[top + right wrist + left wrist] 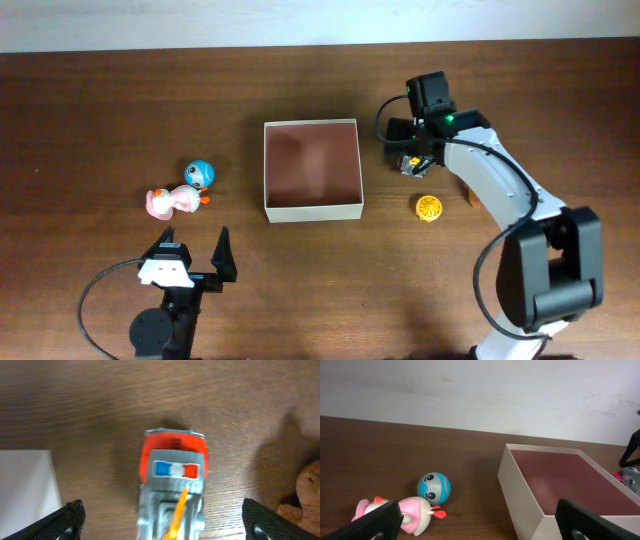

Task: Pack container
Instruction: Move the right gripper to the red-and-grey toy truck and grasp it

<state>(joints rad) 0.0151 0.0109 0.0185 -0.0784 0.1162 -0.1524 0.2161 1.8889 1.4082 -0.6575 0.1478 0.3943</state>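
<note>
The container (312,211), a shallow square box with white walls and a pink-brown inside, stands empty mid-table. Its near corner shows in the left wrist view (520,485). Just right of it lies a red and silver toy car (412,163) with an orange stripe. My right gripper (415,158) hovers over the car (172,485), open (162,512), with a finger on each side and gaps to both. My left gripper (196,238) stands open near the front left (477,512), holding nothing. A blue ball toy (199,174) (434,487) and a pink duck toy (172,201) (412,512) lie ahead of it.
An orange round toy (429,207) lies right of the container's front corner. A small brown toy (470,197) (305,495) lies beyond it, under the right arm. The container's white wall (25,490) is close to the right gripper's left finger.
</note>
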